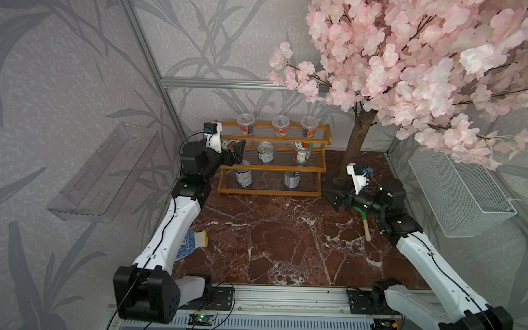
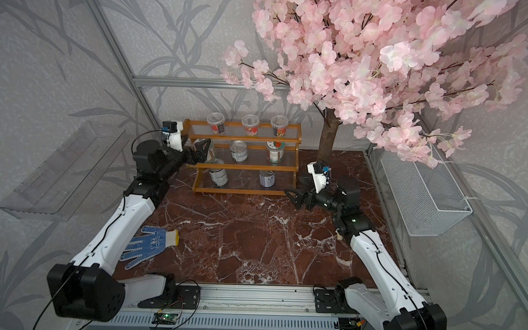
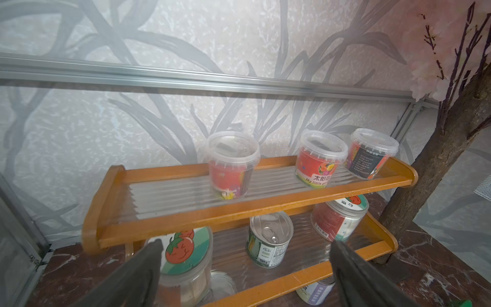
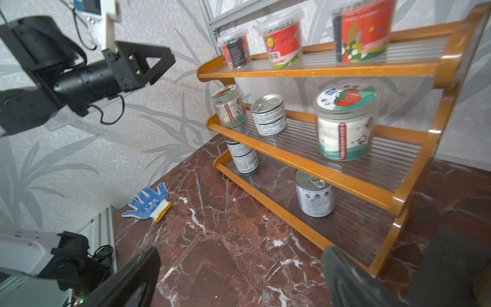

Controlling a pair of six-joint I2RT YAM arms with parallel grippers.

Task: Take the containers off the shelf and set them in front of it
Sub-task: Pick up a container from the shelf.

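Left claw (image 1: 237,152) half hides the tomato-lidded jar (image 3: 186,252) in a top view; the left wrist view shows its lid between wide-spread empty jaws. Right claw (image 1: 334,200) gapes empty.

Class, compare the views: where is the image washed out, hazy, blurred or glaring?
In both top views the blossoms nearest the lens wash out pale; left wrist view: hazy, the shelf soft; right wrist view: shelf sharper, small glare spots on its end, the right gripper blurred at the edge.

top views look down; both wrist views face the shelf (image 3: 265,206).
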